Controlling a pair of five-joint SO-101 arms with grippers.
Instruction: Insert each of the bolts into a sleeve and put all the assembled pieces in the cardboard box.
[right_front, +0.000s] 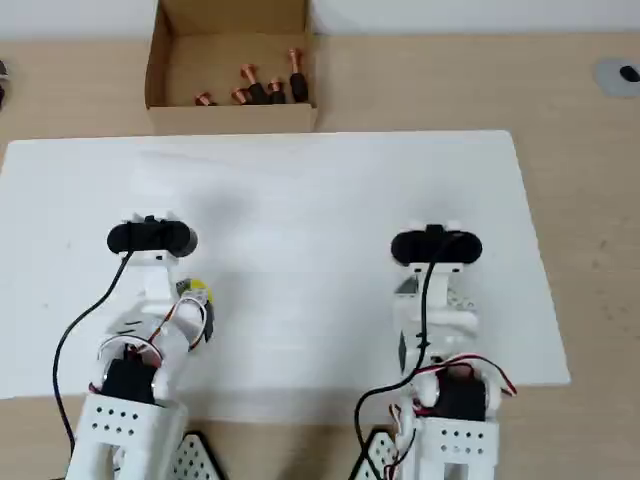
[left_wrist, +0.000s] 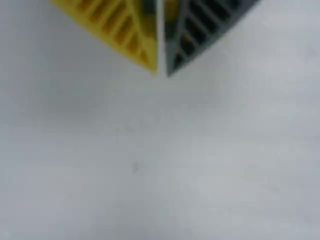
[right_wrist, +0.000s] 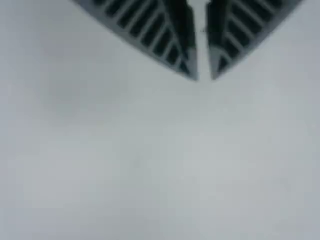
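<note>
The cardboard box (right_front: 158, 70) stands at the table's far edge, left of centre. Inside it lie several assembled pieces (right_front: 262, 90), copper bolts in black sleeves, along the near wall. Both arms are folded back near the front of the white mat (right_front: 330, 200). My left gripper (left_wrist: 161, 70), with one yellow and one dark finger, is shut with nothing in it, its tips close above the mat. My right gripper (right_wrist: 204, 76) has two dark fingers, shut and holding nothing, also just above the mat.
The left arm (right_front: 150, 240) and the right arm (right_front: 436, 248) sit side by side at the mat's near half. A small dark object (right_front: 626, 73) lies on the wooden table at the far right.
</note>
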